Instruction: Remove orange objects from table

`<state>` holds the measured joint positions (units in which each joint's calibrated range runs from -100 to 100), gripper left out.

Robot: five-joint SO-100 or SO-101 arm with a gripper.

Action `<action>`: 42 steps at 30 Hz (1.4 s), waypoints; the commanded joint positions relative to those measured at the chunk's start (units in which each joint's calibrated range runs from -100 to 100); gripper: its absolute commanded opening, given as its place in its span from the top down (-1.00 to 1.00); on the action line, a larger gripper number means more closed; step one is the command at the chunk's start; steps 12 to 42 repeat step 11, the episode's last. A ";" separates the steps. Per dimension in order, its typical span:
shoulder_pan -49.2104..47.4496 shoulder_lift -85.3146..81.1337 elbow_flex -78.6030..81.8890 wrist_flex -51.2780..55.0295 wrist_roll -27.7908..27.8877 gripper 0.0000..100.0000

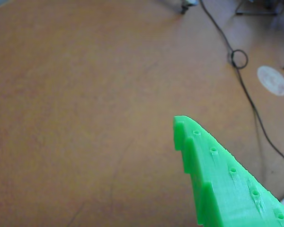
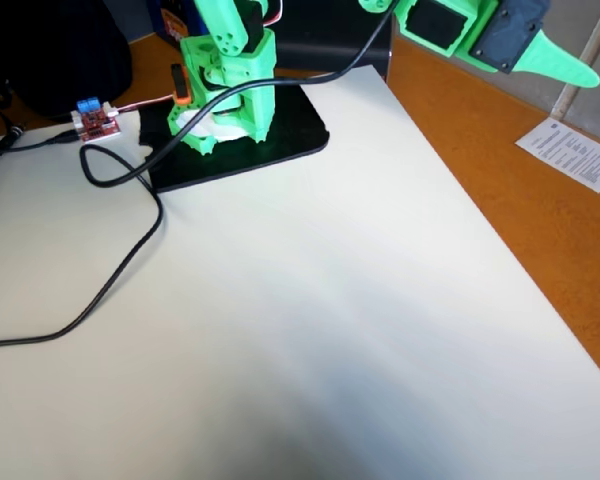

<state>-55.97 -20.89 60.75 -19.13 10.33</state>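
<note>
**Desk:** Where is the pincer hanging, and what is it holding?

**Arm:** My gripper [image 2: 570,68] is reaching out past the far right edge of the table [image 2: 310,300] in the fixed view, hanging over the orange-brown floor [image 2: 500,170]. In the wrist view only one green finger [image 1: 227,184] is showing, with bare floor [image 1: 85,94] under it. I am seeing nothing between the jaws. Whether they are spread or closed, I cannot tell; the fingers are reading as a single spike from the side.

**Desk:** And the orange bundle?

**Arm:** It is not showing in either view. The tabletop is lying bare apart from the black base plate [image 2: 290,145], a black cable [image 2: 110,270] looping across the left side and a small red board [image 2: 95,120]. I am judging the table already cleared of it.

**Desk:** How would such a bundle handle?

**Arm:** Going only by its kind, I am expecting something light and soft, yielding under the fingers, unlikely to slip or break. A grip across its middle should be holding well.

**Desk:** Room to move?

**Arm:** The middle and right of the table are lying open. The cable on the left could be snagging a low sweep. Beyond the edge a printed sheet [image 2: 570,150] is lying on the floor, and another cable [image 1: 246,90] is trailing there in the wrist view.
</note>
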 commanded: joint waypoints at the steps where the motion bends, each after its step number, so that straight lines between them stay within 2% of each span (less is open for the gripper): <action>1: 2.84 -4.50 1.75 0.52 -1.37 -0.11; 3: 6.39 -9.11 5.34 5.30 -3.76 -0.11; 5: 12.38 -17.25 10.37 16.33 -6.11 -0.11; 6: 16.15 -21.87 14.06 21.52 -7.42 -0.11; 7: 24.43 -31.35 22.00 30.03 -7.81 -0.11; 11: 40.70 -50.32 34.60 51.35 -4.40 -0.11; 42: 40.70 -50.32 34.60 51.35 -4.40 -0.11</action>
